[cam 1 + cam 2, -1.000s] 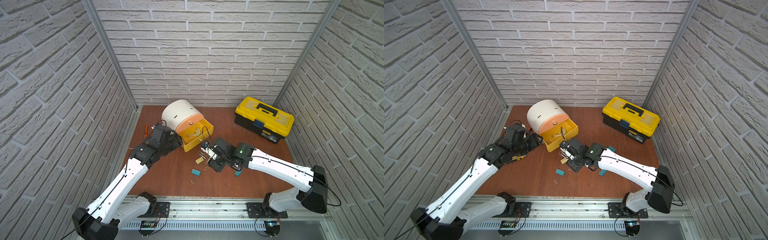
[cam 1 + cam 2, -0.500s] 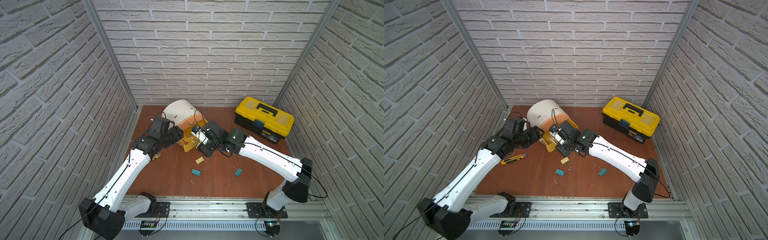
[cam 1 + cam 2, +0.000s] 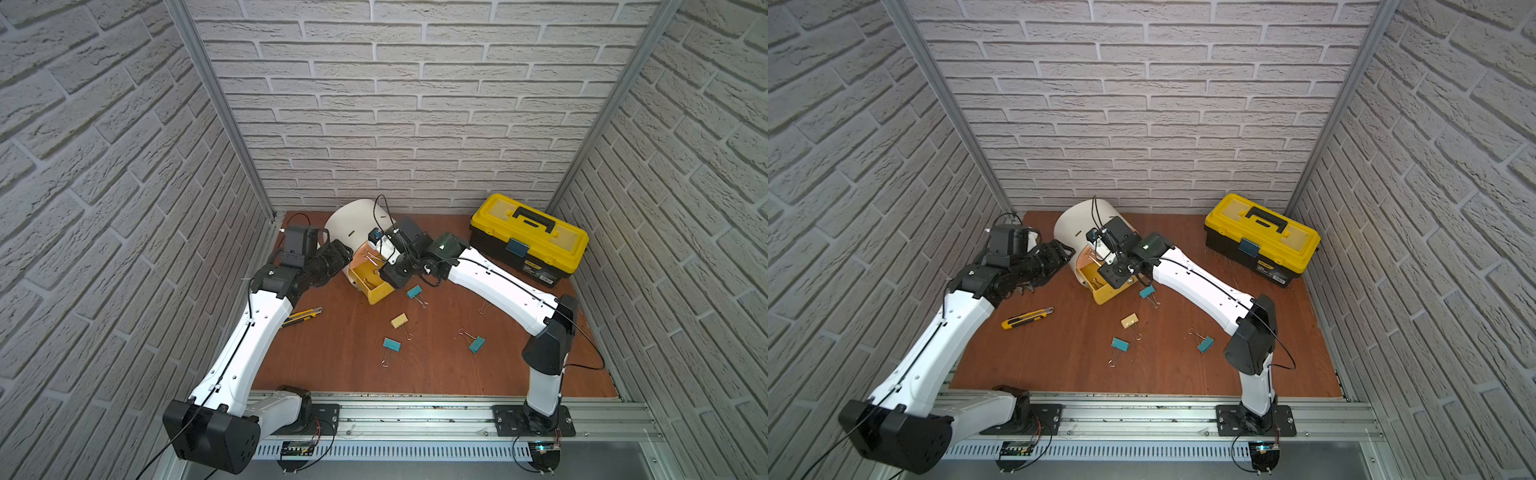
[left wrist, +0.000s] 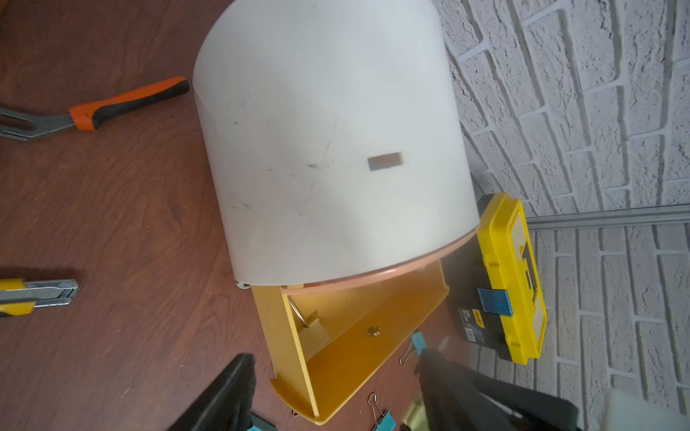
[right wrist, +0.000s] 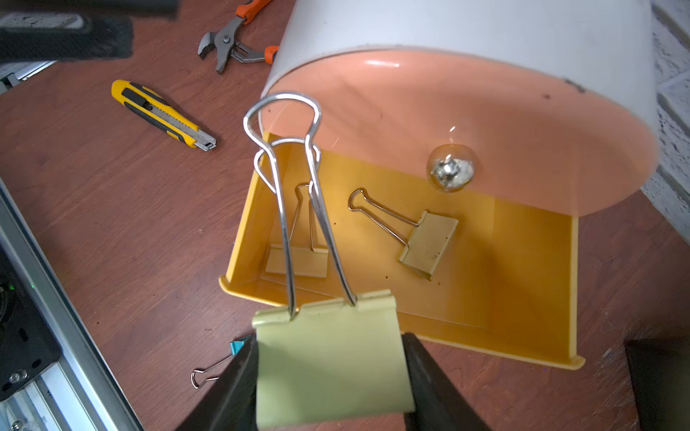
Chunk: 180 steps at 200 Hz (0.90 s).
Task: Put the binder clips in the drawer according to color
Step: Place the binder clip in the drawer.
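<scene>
The right gripper (image 5: 330, 369) grasps a pale yellow clip (image 5: 325, 336) by its body, one finger on each side, and the wire handles point away from the wrist. The clip is over the yellow drawer (image 5: 522, 261), which stands open at the front of the white cabinet (image 5: 485, 33). Inside this drawer lie a second clip (image 5: 297, 261) and a third clip (image 5: 429, 246), both pale yellow and apart from each other. The peach drawer (image 5: 448, 104) above it is shut.

On the table (image 3: 353, 374), a teal clip (image 3: 414, 292) lies just beside the drawer's front. Further out lie a yellow clip (image 3: 399, 321), another teal clip (image 3: 391, 344) and a last teal clip (image 3: 477, 344).

The left gripper (image 4: 336, 356) is released and holds nothing. It is close to the side of the cabinet, but I cannot tell if it touches. A knife (image 3: 1027, 318) lies near the left arm, pliers (image 4: 127, 100) lie to the left of the cabinet, and a toolbox (image 3: 528, 239) stands well apart, by the back wall.
</scene>
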Available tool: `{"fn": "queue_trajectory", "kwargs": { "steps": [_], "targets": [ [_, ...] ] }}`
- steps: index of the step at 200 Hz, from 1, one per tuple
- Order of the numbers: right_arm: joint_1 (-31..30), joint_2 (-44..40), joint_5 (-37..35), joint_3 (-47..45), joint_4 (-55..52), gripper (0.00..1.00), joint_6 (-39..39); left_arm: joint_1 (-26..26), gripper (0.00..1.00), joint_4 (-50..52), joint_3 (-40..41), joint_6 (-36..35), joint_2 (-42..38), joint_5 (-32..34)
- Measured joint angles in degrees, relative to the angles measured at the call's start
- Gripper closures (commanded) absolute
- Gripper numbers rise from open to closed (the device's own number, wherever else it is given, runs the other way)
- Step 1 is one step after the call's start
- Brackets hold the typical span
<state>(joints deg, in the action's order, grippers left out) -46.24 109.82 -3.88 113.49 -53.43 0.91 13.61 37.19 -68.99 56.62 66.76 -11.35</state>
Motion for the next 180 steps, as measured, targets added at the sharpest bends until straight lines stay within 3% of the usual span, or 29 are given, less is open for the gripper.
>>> {"fn": "queue_trajectory", "kwargs": {
  "steps": [119,180],
  "targets": [
    [1.09,5.25,1.11,5.88,-0.92,0.34,0.44,-0.42,0.26,-0.07,3.37,0.61,-3.26,-0.79],
    [1.09,5.25,0.79,6.71,-0.85,0.33,0.42,-0.42,0.27,-0.04,3.82,0.68,-3.56,-0.76]
  ]
}}
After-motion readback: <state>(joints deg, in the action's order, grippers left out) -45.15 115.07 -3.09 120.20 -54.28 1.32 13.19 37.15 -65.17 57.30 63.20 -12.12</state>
